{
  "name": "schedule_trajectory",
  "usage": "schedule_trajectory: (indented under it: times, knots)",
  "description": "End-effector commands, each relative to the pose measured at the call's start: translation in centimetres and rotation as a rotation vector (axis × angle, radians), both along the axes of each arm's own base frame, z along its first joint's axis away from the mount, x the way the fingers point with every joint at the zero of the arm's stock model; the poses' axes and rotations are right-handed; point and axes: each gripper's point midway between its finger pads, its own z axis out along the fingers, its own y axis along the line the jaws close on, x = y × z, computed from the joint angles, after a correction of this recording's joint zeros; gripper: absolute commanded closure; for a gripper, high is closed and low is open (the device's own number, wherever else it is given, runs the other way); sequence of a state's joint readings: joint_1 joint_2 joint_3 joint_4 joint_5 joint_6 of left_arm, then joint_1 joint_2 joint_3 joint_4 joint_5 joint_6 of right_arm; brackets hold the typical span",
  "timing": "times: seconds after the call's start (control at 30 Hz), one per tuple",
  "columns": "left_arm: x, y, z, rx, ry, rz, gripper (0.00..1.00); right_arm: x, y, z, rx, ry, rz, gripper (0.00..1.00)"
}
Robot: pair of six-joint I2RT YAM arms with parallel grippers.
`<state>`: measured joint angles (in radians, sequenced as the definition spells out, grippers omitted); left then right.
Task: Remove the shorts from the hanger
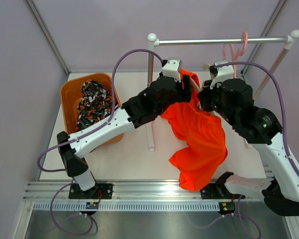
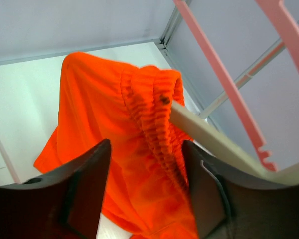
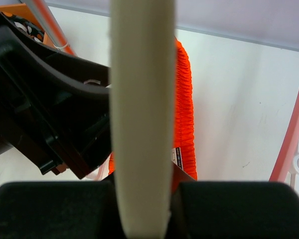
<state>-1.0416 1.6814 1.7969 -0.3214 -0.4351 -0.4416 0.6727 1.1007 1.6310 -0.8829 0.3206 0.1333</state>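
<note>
The plain orange shorts [image 1: 202, 139] hang by their waistband from a cream hanger [image 2: 214, 142] and drape down to the table. My left gripper [image 1: 185, 90] is open, with its jaws on either side of the gathered waistband [image 2: 154, 124] and the fabric between them [image 2: 147, 149]. My right gripper [image 1: 205, 97] is shut on the cream hanger's bar [image 3: 139, 99], which runs up between its fingers [image 3: 139, 186]. The orange waistband [image 3: 185, 109] shows just behind the bar. The camouflage shorts [image 1: 92, 102] lie in the orange bin.
The orange bin [image 1: 70, 94] stands at the left of the table. A white clothes rack with a metal rail [image 1: 219, 41] crosses the back and carries pink hangers [image 1: 237, 50]. The rack's left post [image 1: 150, 74] stands just behind my left arm.
</note>
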Motion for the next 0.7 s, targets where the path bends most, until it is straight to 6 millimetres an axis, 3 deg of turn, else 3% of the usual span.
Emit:
schedule_trajectory:
  times: [0.0, 0.17, 0.2, 0.3, 0.67]
  knots:
    - [1.0, 0.0, 3.3, -0.050, -0.073, 0.051, 0.42, -0.5, -0.1, 3.1, 0.072, -0.068, 0.011, 1.00]
    - [2.1, -0.5, 3.3, -0.004, -0.100, 0.077, 0.71, -1.1, -0.2, 2.9, 0.075, -0.060, 0.029, 1.00]
    - [2.4, -0.4, 3.4, -0.001, -0.102, 0.086, 0.83, -1.2, -0.2, 2.9, 0.074, -0.058, 0.029, 1.00]
    - [3.0, -0.4, 3.0, 0.015, -0.104, 0.106, 1.00, -1.7, -0.6, 3.0, 0.075, -0.060, 0.029, 1.00]
    - [6.4, 1.6, 1.7, 0.060, -0.100, 0.195, 1.00, -3.3, -1.4, 2.8, 0.082, -0.061, 0.054, 1.00]
